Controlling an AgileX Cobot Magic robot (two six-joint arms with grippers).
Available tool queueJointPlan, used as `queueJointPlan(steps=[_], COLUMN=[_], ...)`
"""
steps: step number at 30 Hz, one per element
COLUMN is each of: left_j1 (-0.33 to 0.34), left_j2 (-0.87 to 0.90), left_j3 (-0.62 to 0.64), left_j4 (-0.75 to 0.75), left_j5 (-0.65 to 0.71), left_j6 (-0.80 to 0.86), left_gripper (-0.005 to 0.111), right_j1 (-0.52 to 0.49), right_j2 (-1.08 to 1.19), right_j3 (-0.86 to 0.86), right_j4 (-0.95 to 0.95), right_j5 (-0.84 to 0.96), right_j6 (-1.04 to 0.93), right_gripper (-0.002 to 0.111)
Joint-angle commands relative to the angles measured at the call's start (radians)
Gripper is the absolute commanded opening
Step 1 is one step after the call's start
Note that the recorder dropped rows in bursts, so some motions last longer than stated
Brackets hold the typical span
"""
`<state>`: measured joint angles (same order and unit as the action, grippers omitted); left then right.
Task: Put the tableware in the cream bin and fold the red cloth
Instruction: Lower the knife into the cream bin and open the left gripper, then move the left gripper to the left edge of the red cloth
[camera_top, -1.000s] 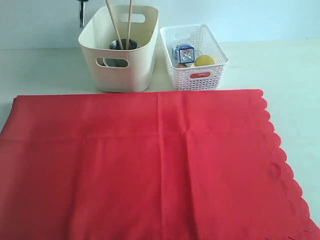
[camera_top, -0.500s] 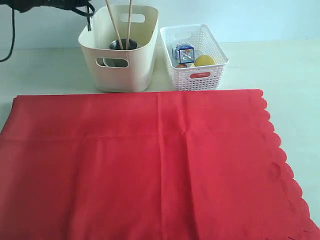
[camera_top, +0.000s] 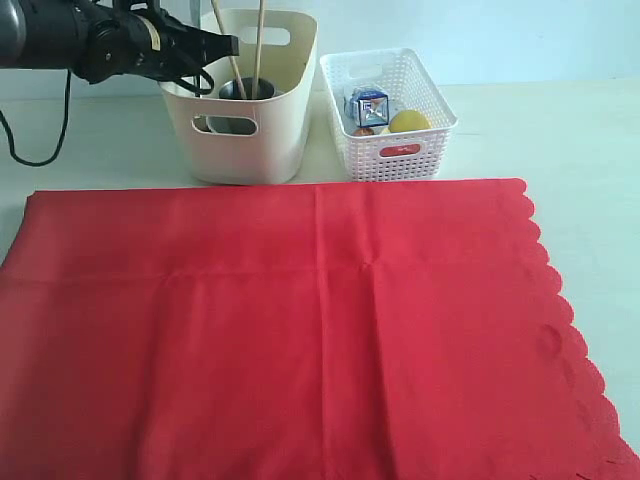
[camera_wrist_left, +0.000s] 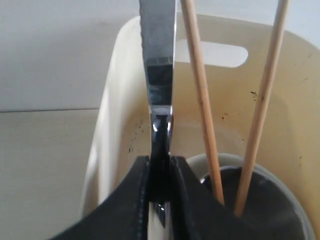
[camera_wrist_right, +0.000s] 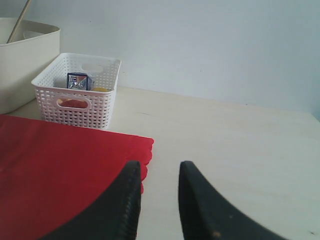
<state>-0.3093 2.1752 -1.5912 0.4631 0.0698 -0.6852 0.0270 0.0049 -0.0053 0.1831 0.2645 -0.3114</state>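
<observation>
Our left tool (camera_wrist_left: 160, 164) is clamped on the knife (camera_wrist_left: 159, 65), its blade pinched between the pads, at the rim of the cream bin (camera_top: 250, 150). Inside the bin the chopsticks (camera_wrist_left: 200, 100) lean in what looks like the cup (camera_wrist_left: 270, 205). Our right tool (camera_wrist_right: 157, 167) hangs with its fingers apart and holds nothing, above the desk (camera_wrist_right: 240, 145) beside the flat red cloth (camera_top: 300, 330). Half a second ago the left arm showed only at the corner of the exterior view; now it reaches the bin.
</observation>
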Motion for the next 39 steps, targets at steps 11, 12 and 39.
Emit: queueJointPlan(steps=[11,12,39], left_j1=[-0.003,-0.003,-0.001], left_j2=[-0.061,-0.074,-0.384], left_j3=[-0.014,-0.014,0.075], left_j4=[0.004,0.004,-0.243], left_j5=[-0.035,-0.030,0.914], left_j6=[0.000,0.002,0.341], left_gripper=[0.046,0.046,0.045], right_j1=[-0.004,-0.004,-0.004], right_j2=[-0.005,-0.005,-0.005], right_j3=[0.005,0.005,0.005], right_j4=[0.001,0.001,0.001], right_j5=[-0.003,-0.003,-0.004], right_j6=[0.001,0.001,-0.001], right_gripper=[0.027,0.027,0.027])
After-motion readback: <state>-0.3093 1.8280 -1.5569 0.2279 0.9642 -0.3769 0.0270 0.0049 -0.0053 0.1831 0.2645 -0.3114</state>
